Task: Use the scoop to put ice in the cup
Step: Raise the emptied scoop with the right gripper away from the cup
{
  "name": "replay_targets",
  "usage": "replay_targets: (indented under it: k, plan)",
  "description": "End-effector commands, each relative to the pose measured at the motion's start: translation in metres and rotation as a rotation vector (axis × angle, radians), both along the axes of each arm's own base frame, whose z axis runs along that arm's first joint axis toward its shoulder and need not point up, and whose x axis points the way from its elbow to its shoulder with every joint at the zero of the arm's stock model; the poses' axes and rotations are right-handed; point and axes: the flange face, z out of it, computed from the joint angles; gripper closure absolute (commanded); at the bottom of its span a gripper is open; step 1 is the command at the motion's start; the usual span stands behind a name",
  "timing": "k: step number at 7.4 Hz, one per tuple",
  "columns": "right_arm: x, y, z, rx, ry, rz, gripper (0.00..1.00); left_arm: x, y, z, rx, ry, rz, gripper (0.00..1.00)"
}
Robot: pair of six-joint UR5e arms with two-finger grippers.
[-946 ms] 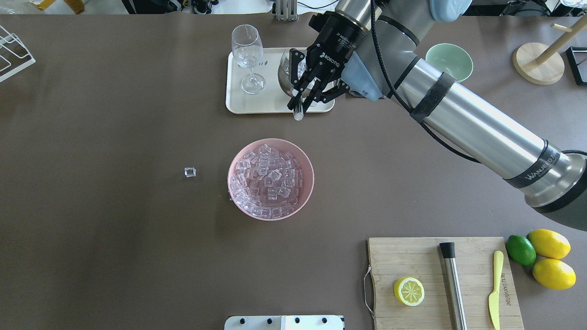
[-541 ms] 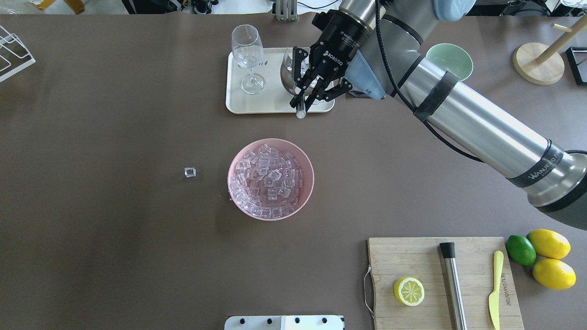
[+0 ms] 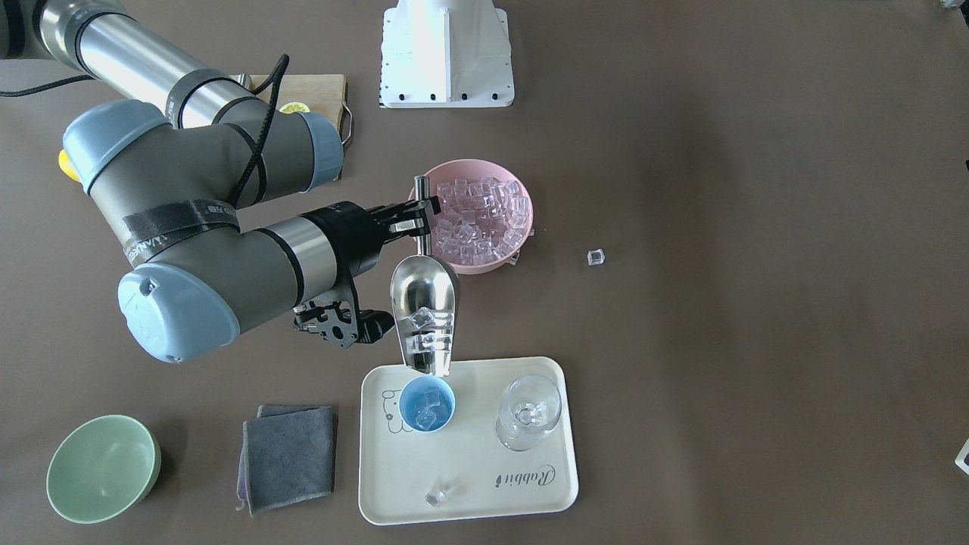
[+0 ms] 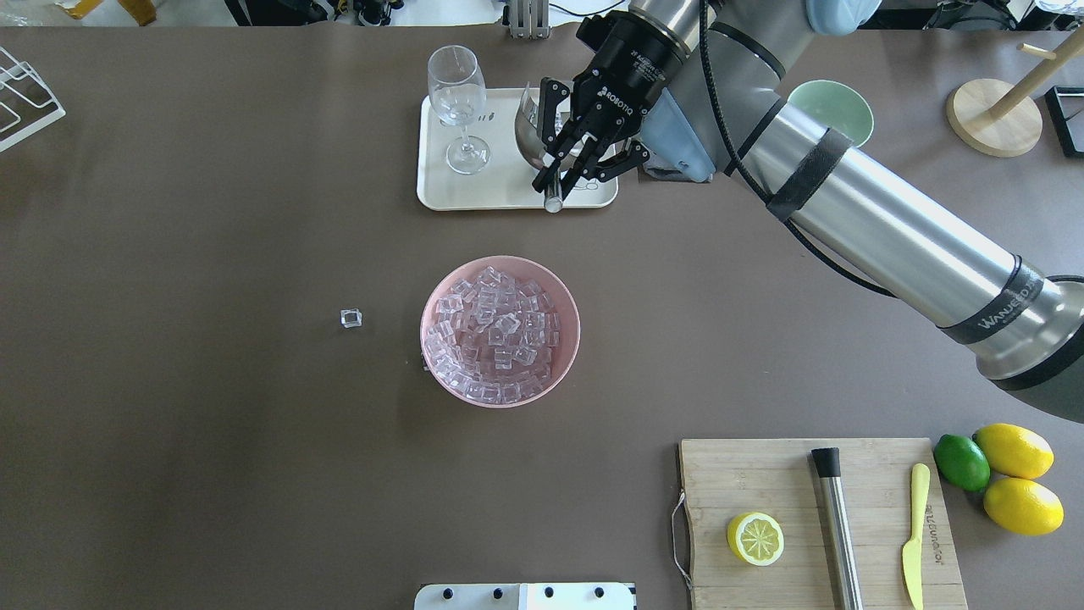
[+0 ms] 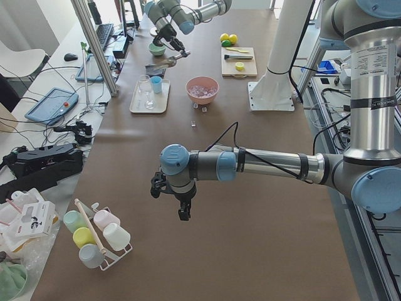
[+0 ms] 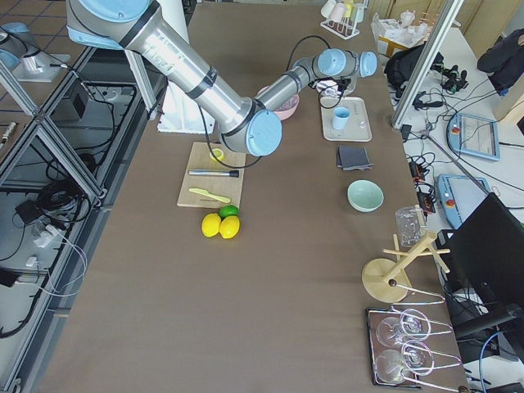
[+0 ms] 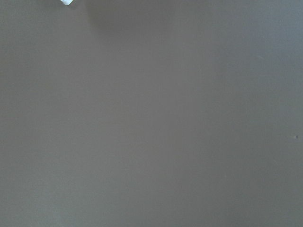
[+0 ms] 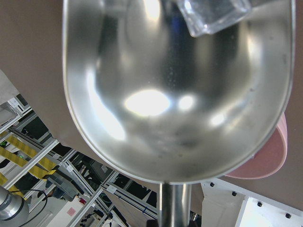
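My right gripper (image 3: 415,215) (image 4: 562,174) is shut on the thin handle of the steel scoop (image 3: 424,306) (image 4: 528,134). The scoop tilts mouth-down over the light-blue cup (image 3: 428,405). A few ice cubes (image 3: 425,333) lie near the scoop's lip, and ice sits in the cup. In the right wrist view the scoop (image 8: 175,94) fills the frame with one ice cube (image 8: 213,16) at its mouth. The overhead view hides the cup behind scoop and gripper. My left gripper (image 5: 182,212) hangs over bare table far from these; I cannot tell its state.
The cup stands on a cream tray (image 3: 484,473) beside a wine glass (image 3: 528,412), with a stray cube (image 3: 434,496) on it. A pink bowl (image 4: 569,356) of ice sits mid-table, a loose cube (image 4: 351,318) to its left. Green bowl (image 3: 102,468), grey cloth (image 3: 288,456), cutting board (image 4: 796,483).
My right gripper has shifted slightly toward the table's far side with the scoop, and the scoop has tipped further mouth-down over the tray.
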Motion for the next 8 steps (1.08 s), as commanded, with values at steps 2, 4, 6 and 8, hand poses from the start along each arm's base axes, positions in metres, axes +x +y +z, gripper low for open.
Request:
replay_targets:
  k: [2, 4, 6, 8]
  plan:
    - [0.002, 0.001, 0.020, -0.096, -0.073, -0.006, 1.00, 0.000, 0.000, 0.000, 0.000, -0.001, 0.000, 0.02]
    - [0.004, 0.002, 0.033, -0.106, -0.108, -0.012, 1.00, 0.000, -0.001, 0.001, -0.002, -0.001, 0.000, 0.02]
    - [0.004, 0.002, 0.032, -0.114, -0.123, -0.013, 1.00, 0.000, 0.000, 0.002, -0.005, -0.001, 0.000, 0.02]
    - [0.003, 0.001, 0.031, -0.119, -0.127, -0.014, 1.00, 0.001, -0.001, 0.002, -0.003, -0.001, 0.002, 0.02]
